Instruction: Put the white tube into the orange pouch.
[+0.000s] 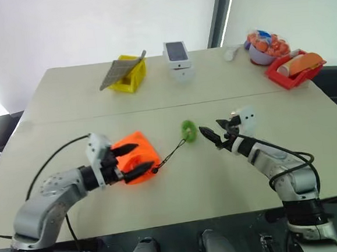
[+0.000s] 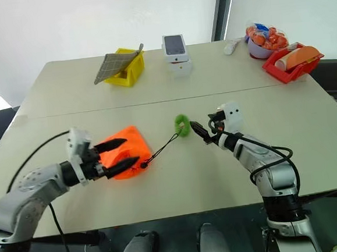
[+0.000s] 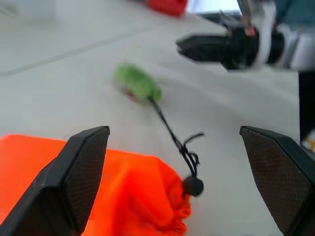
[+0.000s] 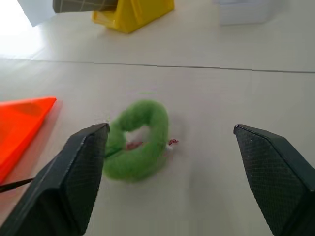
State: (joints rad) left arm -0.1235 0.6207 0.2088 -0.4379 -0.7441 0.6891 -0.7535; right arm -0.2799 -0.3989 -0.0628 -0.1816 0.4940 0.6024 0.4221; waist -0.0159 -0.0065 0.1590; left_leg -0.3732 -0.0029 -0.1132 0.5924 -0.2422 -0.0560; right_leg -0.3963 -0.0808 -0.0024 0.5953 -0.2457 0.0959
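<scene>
With both your left gripper [image 1: 137,159] and right gripper [image 1: 214,132] spread empty, the left one by the cinched orange pouch [image 1: 137,157] on the table [image 1: 171,90], the tube unseen, the job looks finished; just withdraw.

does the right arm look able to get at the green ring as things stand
Probably yes: the right gripper is open and pointed at the green ring, which lies free on bare table just ahead, nothing between them.

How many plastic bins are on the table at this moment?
2. The small yellow plastic bin sits at the table's far left with a grey mat leaning on it; the red plastic tray sits at the far right corner beside a purple bowl. None looks hidden.
</scene>
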